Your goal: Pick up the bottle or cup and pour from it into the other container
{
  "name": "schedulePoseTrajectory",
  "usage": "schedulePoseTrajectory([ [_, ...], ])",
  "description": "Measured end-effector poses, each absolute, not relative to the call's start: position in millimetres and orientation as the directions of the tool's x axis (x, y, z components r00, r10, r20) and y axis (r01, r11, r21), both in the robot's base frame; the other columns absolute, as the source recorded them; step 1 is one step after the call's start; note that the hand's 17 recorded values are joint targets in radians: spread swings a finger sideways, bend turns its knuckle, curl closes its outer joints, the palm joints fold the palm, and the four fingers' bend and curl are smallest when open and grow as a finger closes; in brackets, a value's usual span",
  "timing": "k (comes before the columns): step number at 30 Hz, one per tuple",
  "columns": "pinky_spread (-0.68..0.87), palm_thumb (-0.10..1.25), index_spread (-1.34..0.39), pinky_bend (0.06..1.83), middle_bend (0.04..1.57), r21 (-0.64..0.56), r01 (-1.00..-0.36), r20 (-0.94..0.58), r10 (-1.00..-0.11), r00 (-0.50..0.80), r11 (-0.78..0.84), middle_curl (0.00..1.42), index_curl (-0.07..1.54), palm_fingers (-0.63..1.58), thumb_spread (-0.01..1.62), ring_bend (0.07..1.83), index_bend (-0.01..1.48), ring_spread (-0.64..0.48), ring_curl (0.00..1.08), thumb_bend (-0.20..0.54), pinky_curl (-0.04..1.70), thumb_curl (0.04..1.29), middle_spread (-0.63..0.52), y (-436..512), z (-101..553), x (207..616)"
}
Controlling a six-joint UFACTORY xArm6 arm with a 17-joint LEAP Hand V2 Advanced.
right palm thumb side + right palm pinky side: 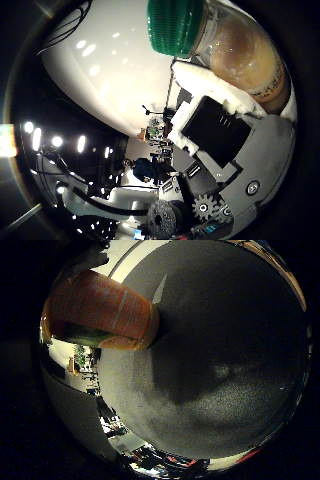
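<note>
Bottle [240, 55], green cap [175, 25], is held close against the palm by the padded fingers [210, 87] of the hand [225, 150]; pickup judged done. Beyond the bottle, grey tabletop [225, 365] is seen. No receiving container is visible; pouring remains.

**A grey surface on one side of the palm, a lit room on the other**

In the little finger side view we see a speckled grey surface [235, 405] filling most of the frame, with a broad dark shadow [180, 375] across its middle. A pale band [131, 261] runs along its far border, and beyond the border we make out a green plant [79, 356] among small, indistinct room clutter. In the thumb side view we see a wide white expanse [110, 75] dotted with bright reflections and a row of round lamps [37, 141] glowing against the dark. A thin stand [149, 110] rises in the distance; we cannot tell what it carries.
</note>
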State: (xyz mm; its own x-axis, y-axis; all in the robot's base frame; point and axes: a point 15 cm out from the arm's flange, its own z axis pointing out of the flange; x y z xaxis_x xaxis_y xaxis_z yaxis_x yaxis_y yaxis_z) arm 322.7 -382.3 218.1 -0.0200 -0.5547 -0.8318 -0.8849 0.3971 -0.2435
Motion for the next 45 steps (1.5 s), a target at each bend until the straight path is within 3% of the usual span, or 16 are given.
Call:
schedulePoseTrajectory([
  [5,-0.21,1.06,-0.19,1.51,1.24,-0.260,-0.885,-0.841,-0.541,0.010,0.387,0.68,0.73,1.22,0.83,1.33,1.05,-0.17,0.56,-0.009,0.35,0.59,-0.08,-377.4,224.6,324.2],
  [12,-0.17,1.10,-0.18,1.59,1.36,-0.281,-0.883,-0.824,-0.566,0.021,0.376,0.72,0.77,1.12,0.71,1.39,1.19,-0.19,0.65,-0.012,0.47,0.72,-0.10,-377.8,239.3,325.5],
  [28,-0.18,1.09,-0.17,1.49,1.38,-0.369,-0.903,-0.691,-0.714,0.109,0.219,0.72,0.76,1.12,0.63,1.42,1.23,-0.18,0.71,-0.016,0.69,0.87,-0.09,-298.6,362.0,356.4],
  [45,-0.20,1.08,-0.17,1.36,1.38,-0.272,-0.962,-0.360,-0.930,0.078,0.025,0.72,0.76,1.13,0.62,1.41,1.22,-0.19,0.71,-0.017,0.91,0.93,-0.09,-111.9,448.0,404.5],
])
